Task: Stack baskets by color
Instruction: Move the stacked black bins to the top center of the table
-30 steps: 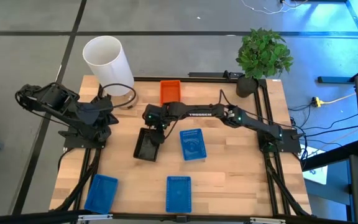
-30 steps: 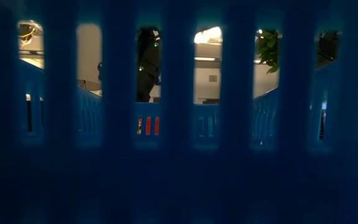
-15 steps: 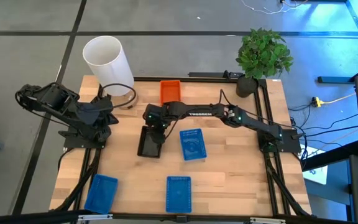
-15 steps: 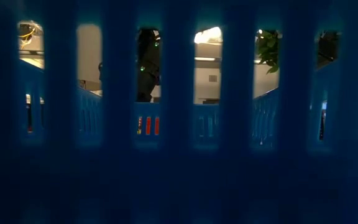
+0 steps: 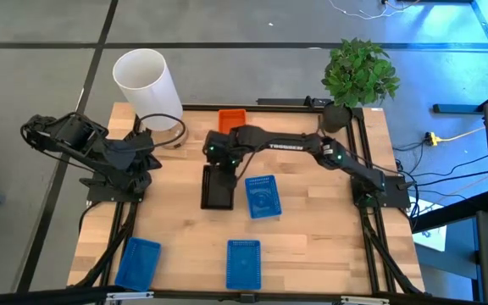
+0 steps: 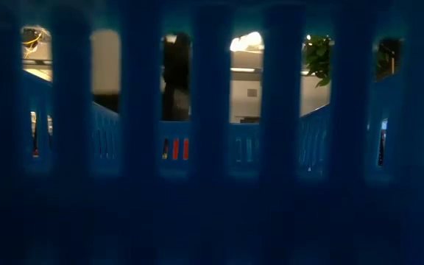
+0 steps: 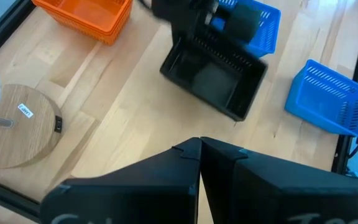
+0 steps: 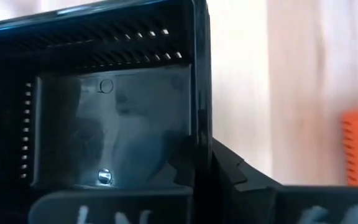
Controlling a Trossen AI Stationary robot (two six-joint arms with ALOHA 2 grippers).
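My right gripper (image 5: pixel 222 163) is shut on a black basket (image 5: pixel 219 190) at mid-table; the basket also shows in the left wrist view (image 7: pixel 213 81). An orange basket (image 5: pixel 232 117) sits on the table at the far edge, partly under the right arm. Right of the black basket lies a blue basket (image 5: pixel 261 196). Two more blue baskets (image 5: pixel 244 263) (image 5: pixel 138 261) rest near the front edge. My left gripper (image 7: pixel 201 146) is shut and holds nothing, drawn back at the table's left side (image 5: pixel 146 161). My right gripper holds the black basket by the rim of one wall (image 8: pixel 201 106), at the basket's far end. One finger (image 8: pixel 182 171) is inside the basket and one (image 8: pixel 238 171) outside, coming from above and slanting down. The basket hangs tilted; whether its near end touches the table I cannot tell.
A tall white cylinder (image 5: pixel 146 80) stands at the far left corner beside a round wooden disc (image 7: pixel 20 127). A potted plant (image 5: pixel 358 76) stands at the far right corner. The low view is blocked by a blue basket wall (image 6: pixel 212 206) close to the camera.
My right gripper has risen and gone a little toward the table's right edge with the black basket. The basket has swung about so its long side runs near to far, and it now lies closer to the middle blue basket.
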